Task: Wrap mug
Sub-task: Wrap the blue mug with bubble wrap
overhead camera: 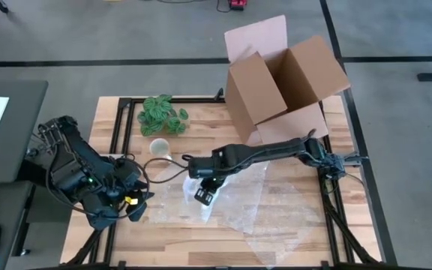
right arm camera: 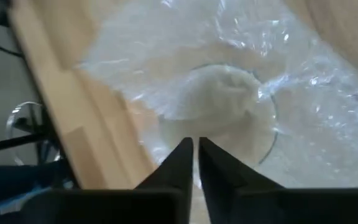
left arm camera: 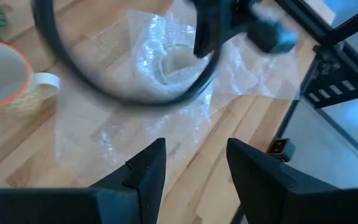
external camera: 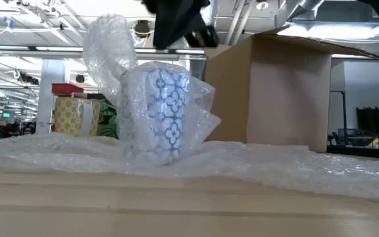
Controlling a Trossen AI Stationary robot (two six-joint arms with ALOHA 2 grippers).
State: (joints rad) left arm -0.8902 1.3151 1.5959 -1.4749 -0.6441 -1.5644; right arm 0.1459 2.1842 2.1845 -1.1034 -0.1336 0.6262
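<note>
Standing upright on the desk (overhead camera: 291,240), your mug (external camera: 165,113) is swathed in bubble wrap (external camera: 110,46); right claw (right arm camera: 195,163) closed above it, left claw (left arm camera: 194,165) open, empty.

Cardboard box (overhead camera: 285,79), green plant (overhead camera: 161,115), orange-patterned mug (overhead camera: 159,147)

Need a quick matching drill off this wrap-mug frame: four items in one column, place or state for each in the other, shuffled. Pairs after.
Items:
1. blue-patterned mug
2. orange mug
3. cardboard box
4. left gripper

Places or states:
A. flaps open, at the table's far right corner
B. bare, beside the green plant
C. upright, swathed in bubble wrap
D. fingers apart, holding nothing, at the table's left edge

Pairs: 1-C, 2-B, 3-A, 4-D

The right gripper, fingers shut, is right above the wrapped mug.
</note>
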